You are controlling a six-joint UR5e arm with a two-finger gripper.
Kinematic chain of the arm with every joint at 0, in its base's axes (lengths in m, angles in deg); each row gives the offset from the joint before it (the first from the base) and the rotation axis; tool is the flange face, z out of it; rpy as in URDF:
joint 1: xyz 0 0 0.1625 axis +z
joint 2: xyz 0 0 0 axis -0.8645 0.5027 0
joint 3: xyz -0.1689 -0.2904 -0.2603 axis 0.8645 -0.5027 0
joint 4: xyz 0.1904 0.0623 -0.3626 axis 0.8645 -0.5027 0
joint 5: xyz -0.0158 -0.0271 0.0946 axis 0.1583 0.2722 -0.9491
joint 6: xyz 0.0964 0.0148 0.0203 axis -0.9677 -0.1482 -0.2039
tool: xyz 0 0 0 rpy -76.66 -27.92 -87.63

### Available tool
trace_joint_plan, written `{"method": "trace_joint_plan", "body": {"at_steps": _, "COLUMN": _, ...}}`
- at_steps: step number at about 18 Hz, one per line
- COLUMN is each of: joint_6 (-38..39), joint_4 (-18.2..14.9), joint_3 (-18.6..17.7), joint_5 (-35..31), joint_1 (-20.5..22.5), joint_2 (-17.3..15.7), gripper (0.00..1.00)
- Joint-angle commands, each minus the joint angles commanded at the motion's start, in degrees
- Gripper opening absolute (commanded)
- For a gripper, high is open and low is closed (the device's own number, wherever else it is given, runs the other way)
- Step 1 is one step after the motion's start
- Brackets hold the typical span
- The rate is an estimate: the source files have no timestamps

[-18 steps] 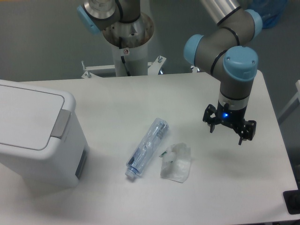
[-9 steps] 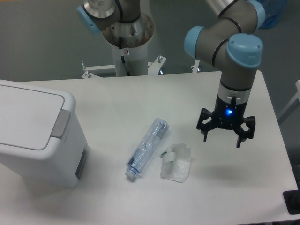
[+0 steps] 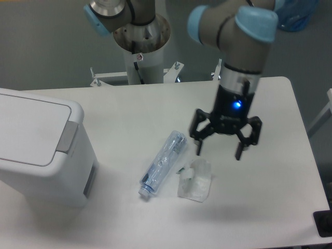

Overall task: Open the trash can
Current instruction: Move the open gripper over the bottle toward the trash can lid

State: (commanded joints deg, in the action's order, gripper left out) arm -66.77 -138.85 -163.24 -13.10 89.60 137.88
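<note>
The trash can (image 3: pixel 39 150) looks rigid and light; its grey tab (image 3: pixel 67 137) suits pressing, while the tool (image 3: pixel 218 152) hangs spread, empty

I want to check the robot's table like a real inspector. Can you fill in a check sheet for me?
Surface: white table, nothing spilled that I can see.
Job's things: white trash can at the left edge, lid shut, grey tab facing the middle of the table.
Clutter: clear crushed bottle lying on its side mid-table; a crumpled clear plastic piece just right of it.
Pincer: pincer open, holding nothing, in the air above the plastic piece, blue light on.
Cables: nothing seen.
Surroundings: robot's pedestal behind the table, grey floor, a blue thing at top right, a dark thing at bottom right.
</note>
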Motion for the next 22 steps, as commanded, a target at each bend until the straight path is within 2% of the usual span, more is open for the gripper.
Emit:
{"method": "trace_joint_plan", "body": {"at_steps": 4, "joint_6": 4.13, "joint_4": 0.00, "joint_3": -0.17, "joint_5": 5.89, "joint_1": -0.53, "joint_2": -2.99, "gripper": 1.00}}
{"method": "trace_joint_plan", "body": {"at_steps": 7, "joint_6": 5.37, "joint_4": 0.17, "joint_3": -1.22, "joint_5": 6.87, "joint_1": -4.21, "joint_2": -4.14, "gripper": 1.00}}
{"method": "trace_joint_plan", "body": {"at_steps": 9, "joint_6": 5.29, "joint_4": 0.26, "joint_3": -3.68, "joint_5": 6.78, "joint_1": -7.81, "joint_2": -5.28, "gripper": 1.00}}
{"method": "trace_joint_plan", "body": {"at_steps": 11, "joint_6": 4.76, "joint_4": 0.61, "joint_3": -7.71, "joint_5": 6.69, "joint_1": -10.63, "joint_2": -6.33, "gripper": 1.00}}
{"method": "trace_joint_plan", "body": {"at_steps": 13, "joint_6": 4.58, "joint_4": 1.49, "joint_3": -10.45, "joint_5": 6.52, "joint_1": -11.87, "joint_2": -6.77, "gripper": 1.00}}
{"method": "trace_joint_plan", "body": {"at_steps": 15, "joint_6": 4.58, "joint_4": 1.58, "joint_3": -10.90, "joint_5": 6.52, "joint_1": -12.05, "joint_2": -7.65, "gripper": 1.00}}
{"method": "trace_joint_plan", "body": {"at_steps": 18, "joint_6": 4.50, "joint_4": 2.46, "joint_3": -10.46, "joint_5": 6.52, "joint_1": -12.14, "joint_2": -6.87, "gripper": 1.00}}
{"method": "trace_joint_plan", "body": {"at_steps": 22, "joint_6": 4.06, "joint_4": 6.50, "joint_3": -9.23, "joint_5": 6.43, "joint_1": -13.10, "joint_2": -3.70, "gripper": 1.00}}
